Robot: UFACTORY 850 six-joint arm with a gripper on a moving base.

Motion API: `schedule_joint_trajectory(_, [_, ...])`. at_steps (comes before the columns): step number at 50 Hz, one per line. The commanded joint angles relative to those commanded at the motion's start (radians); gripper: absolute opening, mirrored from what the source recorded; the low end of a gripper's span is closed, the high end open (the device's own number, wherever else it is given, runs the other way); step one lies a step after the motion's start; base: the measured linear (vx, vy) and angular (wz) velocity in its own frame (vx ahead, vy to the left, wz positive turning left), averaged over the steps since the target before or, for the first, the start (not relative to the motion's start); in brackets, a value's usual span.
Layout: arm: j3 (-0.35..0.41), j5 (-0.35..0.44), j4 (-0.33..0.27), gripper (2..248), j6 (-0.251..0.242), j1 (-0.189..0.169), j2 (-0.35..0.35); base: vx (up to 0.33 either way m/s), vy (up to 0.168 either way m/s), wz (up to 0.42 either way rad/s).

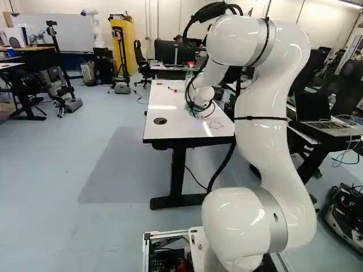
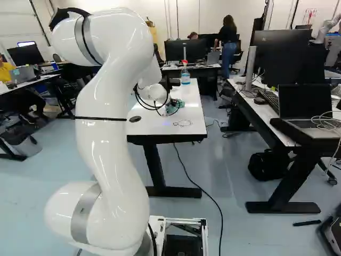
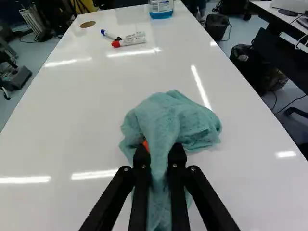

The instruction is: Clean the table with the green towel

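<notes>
Your black two-fingered gripper (image 3: 159,151) is nearly closed, pinching a gathered fold of the crumpled green cloth towel (image 3: 166,113) against the glossy white rectangular tabletop (image 3: 91,125). It should handle light, limp and unbreakable; that thick fold suits your grip. The fold points ahead, its long axis roughly along the tabletop's length.

the white, glossy tabletop (image 3: 82,130) bears the green towel (image 3: 173,118), bunched up. beyond it lie a red-capped marker (image 3: 132,42) and a blue-capped marker (image 3: 110,35); farther on, an upright spray bottle (image 2: 185,76). thin loops (image 2: 183,123) lie at the near end.
</notes>
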Motion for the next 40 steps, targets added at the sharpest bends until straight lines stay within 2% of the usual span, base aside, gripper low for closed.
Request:
schedule_joint_trajectory(19, [-0.045, 0.0, 0.0, 45, 0.0, -0.044, -0.033, 0.0, 0.0, 0.0])
schedule_joint_trajectory(40, [-0.038, 0.0, 0.0, 45, 0.0, -0.096, -0.028, 0.0, 0.0, 0.0])
